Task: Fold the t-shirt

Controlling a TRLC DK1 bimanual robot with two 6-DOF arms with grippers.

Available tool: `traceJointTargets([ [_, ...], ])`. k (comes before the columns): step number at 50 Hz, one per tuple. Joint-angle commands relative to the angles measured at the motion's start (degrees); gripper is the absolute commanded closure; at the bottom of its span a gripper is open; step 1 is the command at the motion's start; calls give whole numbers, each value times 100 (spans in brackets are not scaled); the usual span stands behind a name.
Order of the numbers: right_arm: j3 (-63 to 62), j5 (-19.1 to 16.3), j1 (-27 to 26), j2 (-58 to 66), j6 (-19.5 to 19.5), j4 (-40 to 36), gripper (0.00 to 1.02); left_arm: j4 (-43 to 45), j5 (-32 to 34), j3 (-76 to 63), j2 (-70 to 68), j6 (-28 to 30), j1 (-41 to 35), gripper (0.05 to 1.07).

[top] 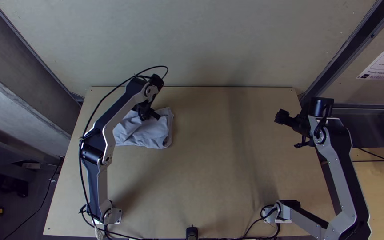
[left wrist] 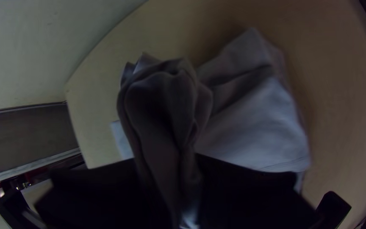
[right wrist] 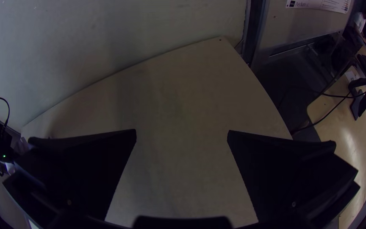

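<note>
T-shirt point(top: 150, 135) located at the far left of the table point(top: 210, 178), partly folded and rumpled, its long axis apparently left to right, though the left arm point(top: 127, 106) obscures part of it. Left gripper point(left wrist: 167, 163), the nearer, is clamped on a raised, bunched portion; the remaining cloth lies mainly to its near side, where the fold should presumably go. Right gripper point(right wrist: 182, 135) stands wide, holding nothing, well apart to the right.
</note>
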Motion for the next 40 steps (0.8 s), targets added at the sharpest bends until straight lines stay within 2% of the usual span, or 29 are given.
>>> traceJointTargets([
  [1, -206, 21, -43, -106, -97, 51, 4, -150, 532, 394, 209, -318, -270, 9],
  [5, -321, 21, -17, -141, -88, 86, 4, -194, 1930, 991, 464, -819, -314, 9],
  [8, -426, 21, 19, -185, -79, 130, 4, -45, 3072, 1229, 587, -1425, -270, 9],
  [11, -514, 21, 54, -238, -70, 183, 4, 184, 3863, 1229, 675, -2269, -182, 9],
  [13, -549, 21, 107, -247, -62, 183, 4, 272, 4496, 1229, 728, -2532, -95, 9],
  [15, -567, 21, 150, -265, -62, 183, 4, 439, 4786, 1229, 754, -2761, -33, 9],
  [21, -584, 21, 150, -352, -97, 192, 4, 667, 4962, 1229, 692, -2858, 160, 9],
  [28, -540, 29, 124, -396, -193, 192, 4, 658, 4672, 1132, 455, -2594, 257, 9],
  [34, -435, 29, 98, -414, -264, 192, 4, 658, 4672, 1132, 139, -2488, 362, 9],
  [40, -268, 29, 124, -396, -264, 192, 4, 553, 4408, 1097, -160, -2128, 459, 9],
])
